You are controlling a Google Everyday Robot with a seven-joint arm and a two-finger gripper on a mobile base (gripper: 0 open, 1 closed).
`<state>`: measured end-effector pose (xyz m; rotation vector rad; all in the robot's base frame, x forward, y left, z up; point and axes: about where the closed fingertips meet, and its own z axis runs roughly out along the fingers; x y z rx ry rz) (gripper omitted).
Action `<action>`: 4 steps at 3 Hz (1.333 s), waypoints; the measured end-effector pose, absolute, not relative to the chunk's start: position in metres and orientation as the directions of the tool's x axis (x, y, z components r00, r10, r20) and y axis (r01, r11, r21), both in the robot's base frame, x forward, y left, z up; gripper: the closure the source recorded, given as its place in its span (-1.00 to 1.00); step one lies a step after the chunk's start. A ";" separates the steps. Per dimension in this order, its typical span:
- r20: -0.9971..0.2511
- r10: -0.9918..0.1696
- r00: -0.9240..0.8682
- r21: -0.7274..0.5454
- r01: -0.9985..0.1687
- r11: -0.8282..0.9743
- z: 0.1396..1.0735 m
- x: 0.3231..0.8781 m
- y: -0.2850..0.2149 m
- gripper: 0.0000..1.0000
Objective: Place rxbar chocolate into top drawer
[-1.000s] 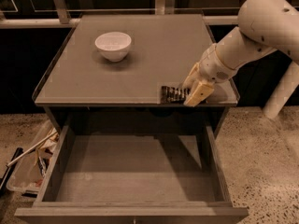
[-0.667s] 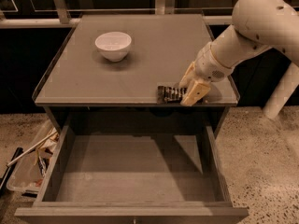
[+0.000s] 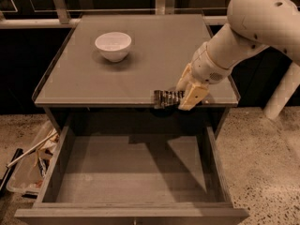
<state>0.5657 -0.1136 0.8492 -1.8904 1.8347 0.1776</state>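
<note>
The rxbar chocolate (image 3: 167, 98), a small dark bar with a crimped end, is held just over the front edge of the grey tabletop (image 3: 140, 69), right of centre. My gripper (image 3: 188, 93) is down on the bar's right end, and its pale fingers (image 3: 194, 96) are closed on it. The bar's left half sticks out from the fingers. The top drawer (image 3: 131, 172) is pulled open directly below, with a bare grey floor and low sides. The white arm reaches in from the upper right.
A white bowl (image 3: 113, 45) stands at the back left of the tabletop. A clear bin with clutter (image 3: 29, 165) sits on the speckled floor left of the drawer. A white post (image 3: 281, 93) stands at the right.
The gripper with the bar has shifted slightly left along the table's front edge. The bowl and drawer have not moved.
</note>
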 end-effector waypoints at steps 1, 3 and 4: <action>-0.401 -0.910 0.100 -0.296 -0.955 0.025 0.854 0.526 -0.123 1.00; -0.367 -0.929 0.056 -0.330 -0.941 0.074 0.819 0.443 -0.163 1.00; -0.359 -0.933 0.043 -0.339 -0.937 0.087 0.797 0.438 -0.169 1.00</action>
